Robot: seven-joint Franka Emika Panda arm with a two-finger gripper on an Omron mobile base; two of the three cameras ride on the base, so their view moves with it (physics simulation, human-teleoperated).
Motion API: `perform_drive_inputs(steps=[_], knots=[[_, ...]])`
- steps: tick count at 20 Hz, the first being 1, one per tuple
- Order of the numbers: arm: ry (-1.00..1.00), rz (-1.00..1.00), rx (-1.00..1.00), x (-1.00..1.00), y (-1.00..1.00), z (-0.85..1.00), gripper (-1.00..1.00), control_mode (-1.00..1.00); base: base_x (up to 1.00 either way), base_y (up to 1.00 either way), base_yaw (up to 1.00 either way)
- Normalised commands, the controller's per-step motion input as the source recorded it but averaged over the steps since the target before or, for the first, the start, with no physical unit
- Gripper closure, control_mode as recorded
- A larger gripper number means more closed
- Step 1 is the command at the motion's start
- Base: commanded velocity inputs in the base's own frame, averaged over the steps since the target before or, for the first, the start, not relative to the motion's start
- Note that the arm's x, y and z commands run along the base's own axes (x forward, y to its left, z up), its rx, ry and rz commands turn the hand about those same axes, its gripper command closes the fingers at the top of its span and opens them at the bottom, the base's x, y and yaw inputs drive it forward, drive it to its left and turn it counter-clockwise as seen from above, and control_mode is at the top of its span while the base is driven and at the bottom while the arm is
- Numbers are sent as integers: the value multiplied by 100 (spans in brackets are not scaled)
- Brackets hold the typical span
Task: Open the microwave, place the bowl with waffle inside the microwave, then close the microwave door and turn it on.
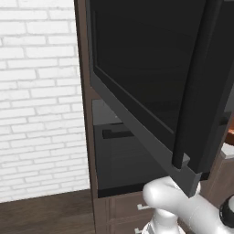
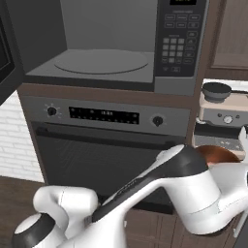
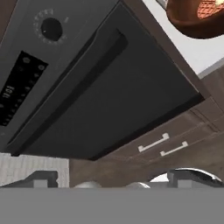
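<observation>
microwave open: pale grey cavity with a round turntable plate on its floor and a dark keypad panel on its right side, all set in brown wood cabinetry. microwave door swung wide to the left; in the left base view its dark glass in a grey border looms close, dark vertical bar handle along the near edge, its lower corner just above the white arm. in the right base view only a sliver of the door shows at the left edge.

bowl, brown, sits on the pale counter right of the oven; waffle visible inside it in the hand view. right base view shows just the bowl rim behind the arm's elbow, in front of a coffee machine.

below the microwave: oven with round knobs, display and horizontal bar handle; two drawer pulls beneath it. cavity front is unobstructed; white brick wall and wood floor lie left of the cabinet.

gripper: fingertips barely peek above the bottom band, well apart and nothing between them; pointed at the oven door, bowl well off toward the upper right.
</observation>
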Motion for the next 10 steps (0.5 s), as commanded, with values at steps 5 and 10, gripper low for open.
perform_drive_inputs(steps=[5,10], knots=[[11,-24,-9,40,-96,-47,-100,-100,0,0,0],[6,-25,-9,71,-78,-57,-100,-100,0,0,0]])
